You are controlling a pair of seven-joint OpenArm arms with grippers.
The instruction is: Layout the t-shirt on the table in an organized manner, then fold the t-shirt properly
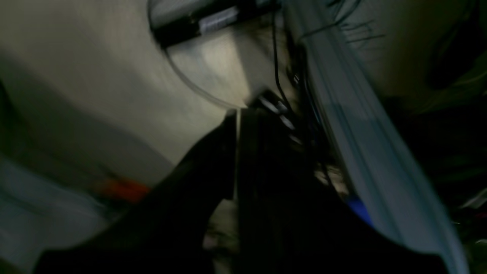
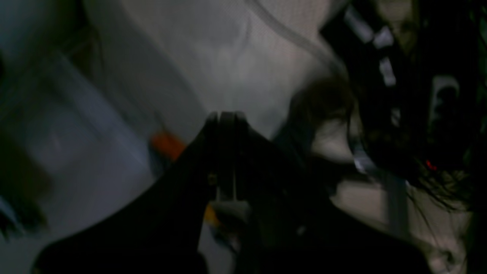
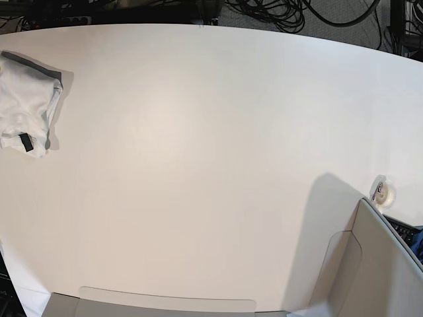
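Note:
Both wrist views are dark and blurred. My right gripper (image 2: 226,114) is shut and holds nothing. Background clutter shows to the left, with an orange spot. The left gripper (image 1: 237,114) is shut too, with a thin pale strip between its fingers. A straight pale-blue metal beam runs past it on the right, and background clutter with an orange patch (image 1: 121,190) lies lower left. The table (image 3: 211,132) fills the base view, where neither arm shows.
A crumpled white cloth with grey trim (image 3: 23,102) lies at the table's far left. A small tape roll (image 3: 383,191) sits near the right edge. Grey-beige panels (image 3: 370,264) stand at the bottom right and bottom. Cables (image 3: 284,13) lie behind the table.

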